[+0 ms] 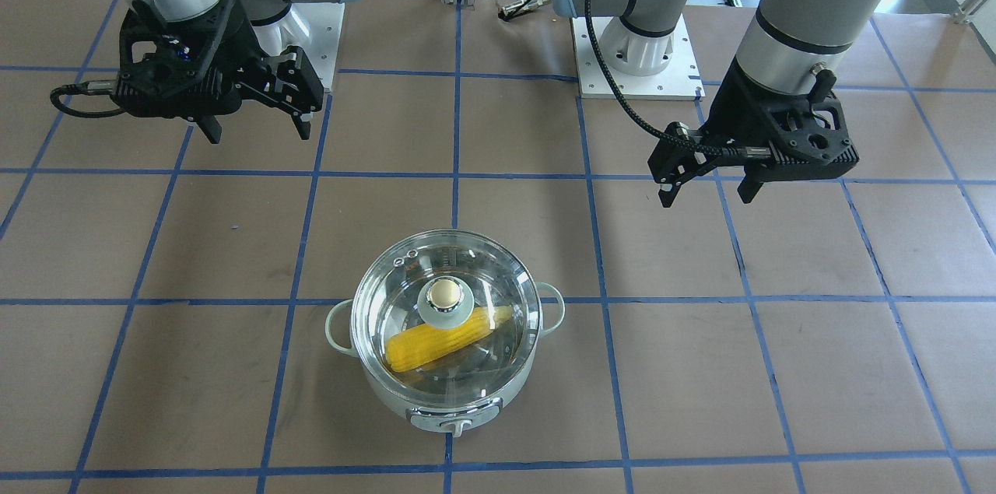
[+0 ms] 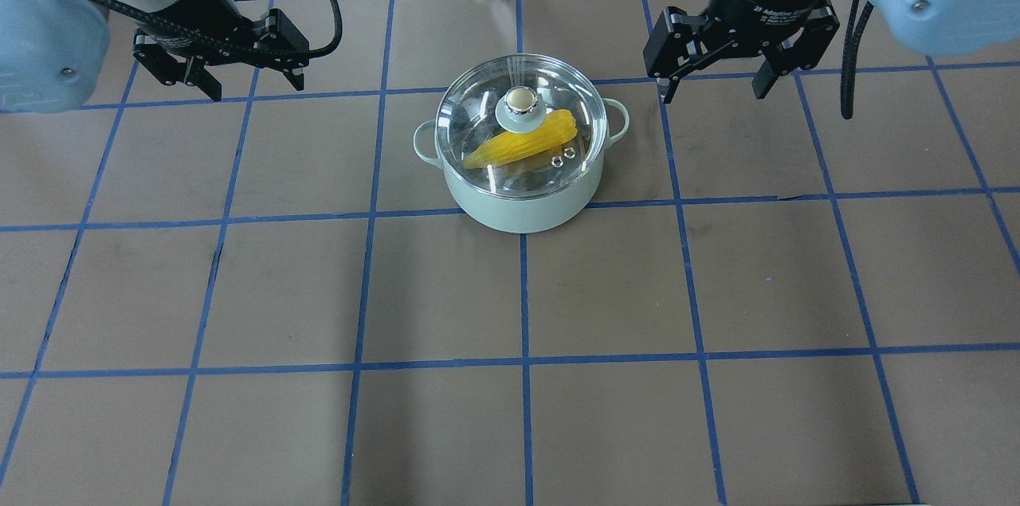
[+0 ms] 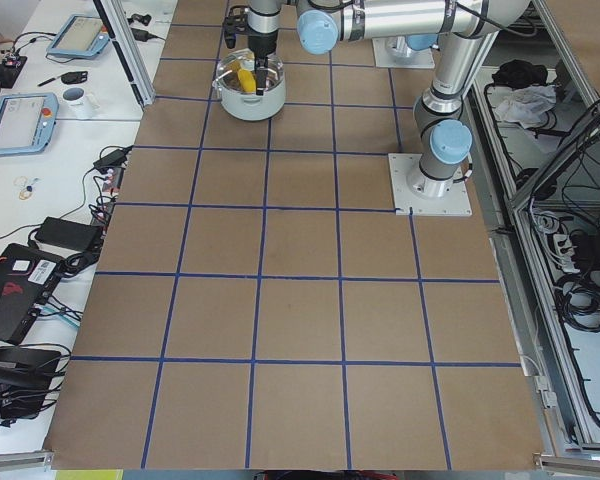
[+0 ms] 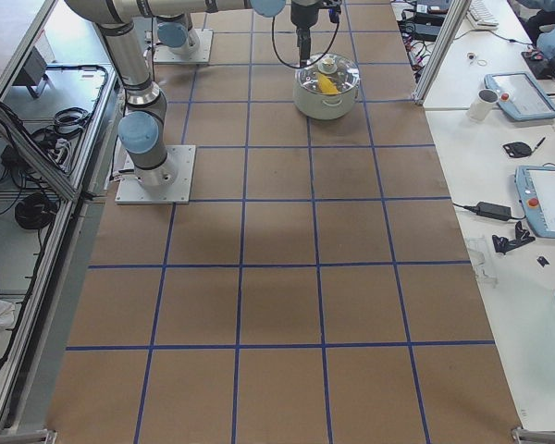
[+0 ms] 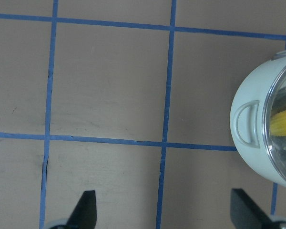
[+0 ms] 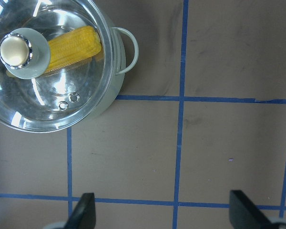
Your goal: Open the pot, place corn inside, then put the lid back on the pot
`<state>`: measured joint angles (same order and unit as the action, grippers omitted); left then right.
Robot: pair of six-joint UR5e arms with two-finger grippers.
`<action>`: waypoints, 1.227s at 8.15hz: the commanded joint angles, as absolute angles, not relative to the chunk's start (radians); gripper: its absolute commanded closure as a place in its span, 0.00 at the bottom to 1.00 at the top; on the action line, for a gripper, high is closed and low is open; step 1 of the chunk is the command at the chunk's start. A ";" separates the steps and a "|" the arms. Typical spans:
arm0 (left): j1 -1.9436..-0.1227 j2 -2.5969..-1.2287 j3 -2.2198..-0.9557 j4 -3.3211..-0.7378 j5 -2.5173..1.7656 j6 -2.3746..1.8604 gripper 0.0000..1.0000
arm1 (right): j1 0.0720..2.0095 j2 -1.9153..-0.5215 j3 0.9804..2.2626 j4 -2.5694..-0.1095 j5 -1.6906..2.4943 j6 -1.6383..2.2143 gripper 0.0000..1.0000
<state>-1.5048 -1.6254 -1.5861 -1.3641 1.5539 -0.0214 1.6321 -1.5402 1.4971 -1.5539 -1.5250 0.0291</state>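
Both spread, empty: left end effector (image 2: 256, 89), right end effector (image 2: 713, 95), its label "Adaptive".

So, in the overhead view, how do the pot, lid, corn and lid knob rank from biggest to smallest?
1. Pot, largest: its side shows below the lid.
2. Lid, as wide as the pot's rim, so nearly equal.
3. Corn, shorter than the lid is wide.
4. Knob, smallest.

Bright, even overhead light; white glare streaks the lid (image 6: 62, 90) beyond my right pincer (image 6: 164, 212); shadows soft, focus sharp.
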 commanded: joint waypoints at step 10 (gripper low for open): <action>-1.506 -1.603 -1.582 -1.397 1.554 -0.015 0.00 | 1.632 -1.540 1.497 -1.555 -1.525 0.029 0.00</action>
